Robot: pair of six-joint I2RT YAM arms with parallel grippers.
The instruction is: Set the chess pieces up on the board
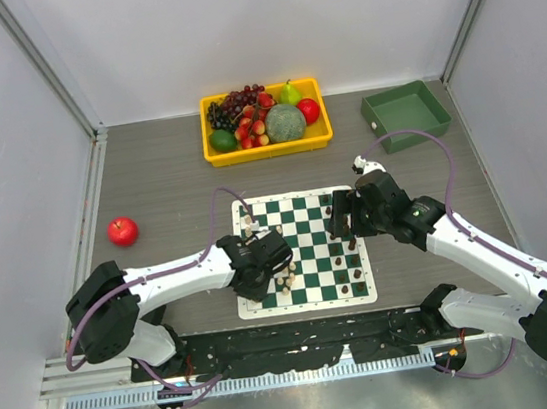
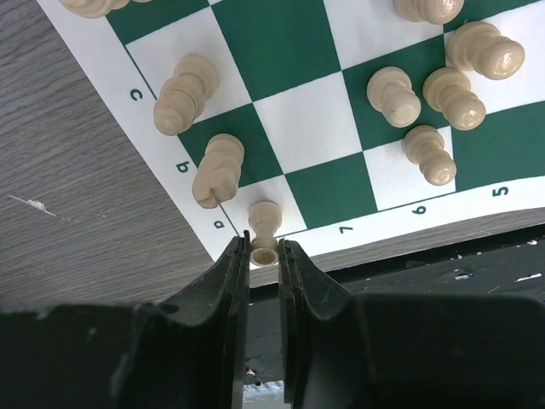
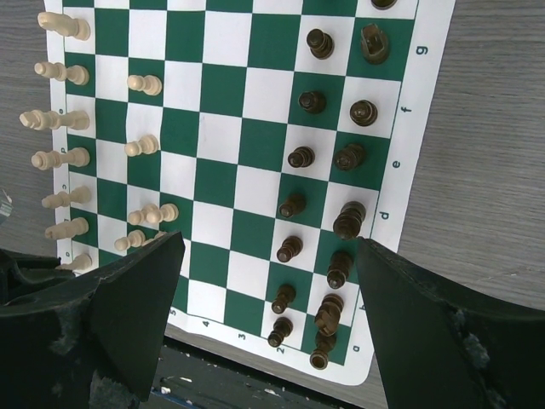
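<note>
Placing cream rook [image 2: 265,223]: L gripper [image 2: 264,256] clamped on it at board's [image 2: 281,51] 7 o'clock corner; R gripper [image 3: 268,254] spread wide, empty. Next, prob.: seat rook on corner sq., release.

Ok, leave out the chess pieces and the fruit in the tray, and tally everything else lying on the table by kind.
board: 1
yellow tray: 1
green bin: 1
loose red apple: 1
Total: 4

Likely a robotics lab: white panel walls [image 1: 260,25] enclose the table [image 1: 159,179].
</note>
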